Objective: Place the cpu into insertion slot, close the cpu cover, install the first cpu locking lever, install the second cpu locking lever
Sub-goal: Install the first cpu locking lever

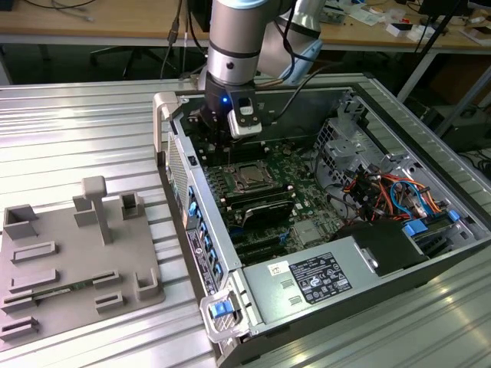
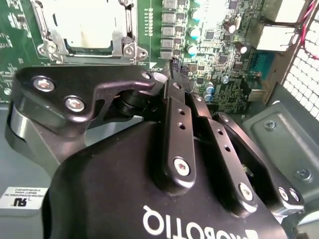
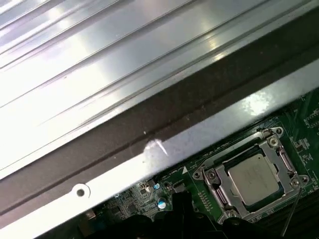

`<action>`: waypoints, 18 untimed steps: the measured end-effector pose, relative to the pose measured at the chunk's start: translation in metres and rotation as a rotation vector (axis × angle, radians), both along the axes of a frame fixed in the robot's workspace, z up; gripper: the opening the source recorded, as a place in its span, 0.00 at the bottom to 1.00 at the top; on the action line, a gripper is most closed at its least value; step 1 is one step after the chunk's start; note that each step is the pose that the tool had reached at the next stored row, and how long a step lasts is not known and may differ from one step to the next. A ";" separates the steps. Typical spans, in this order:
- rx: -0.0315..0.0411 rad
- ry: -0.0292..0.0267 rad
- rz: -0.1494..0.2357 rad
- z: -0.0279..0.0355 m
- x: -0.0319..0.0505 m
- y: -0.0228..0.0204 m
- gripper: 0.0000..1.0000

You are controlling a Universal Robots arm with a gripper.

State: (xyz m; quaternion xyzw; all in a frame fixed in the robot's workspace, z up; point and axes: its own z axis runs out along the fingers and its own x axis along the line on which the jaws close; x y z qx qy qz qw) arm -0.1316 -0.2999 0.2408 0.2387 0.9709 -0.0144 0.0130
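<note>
On the ribbed metal bench [image 1: 77, 123] lies an open computer case [image 1: 383, 92], the arm [image 1: 238, 38] reaching into it. The insertion slot [image 3: 273, 142] already holds the cpu [image 3: 254, 177], and the cpu cover [image 3: 285, 162] appears folded down over it. I cannot tell whether either locking lever is latched. The gripper [image 2: 172, 74] hovers just beside the socket, fingers clenched, apparently on nothing.

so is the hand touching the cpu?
Apart. In the first wrist view the cpu top is bare, with green board between it and the hand.
</note>
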 end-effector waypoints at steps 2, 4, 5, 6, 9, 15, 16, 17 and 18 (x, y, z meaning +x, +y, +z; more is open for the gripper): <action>-0.0001 0.0001 0.017 -0.0002 0.0013 0.0007 0.11; -0.0001 0.0002 0.049 -0.0004 0.0018 0.0007 0.11; -0.0001 0.0002 0.072 -0.0006 0.0018 0.0008 0.11; 0.0000 0.0001 0.090 -0.0007 0.0020 0.0008 0.11; -0.0001 0.0000 0.115 -0.0008 0.0040 0.0020 0.11; 0.0000 0.0000 0.139 -0.0008 0.0150 0.0044 0.11; -0.0001 0.0001 0.145 -0.0008 0.0174 0.0045 0.11; -0.0001 0.0001 0.150 -0.0008 0.0195 0.0046 0.11; -0.0001 0.0001 0.155 -0.0008 0.0209 0.0047 0.11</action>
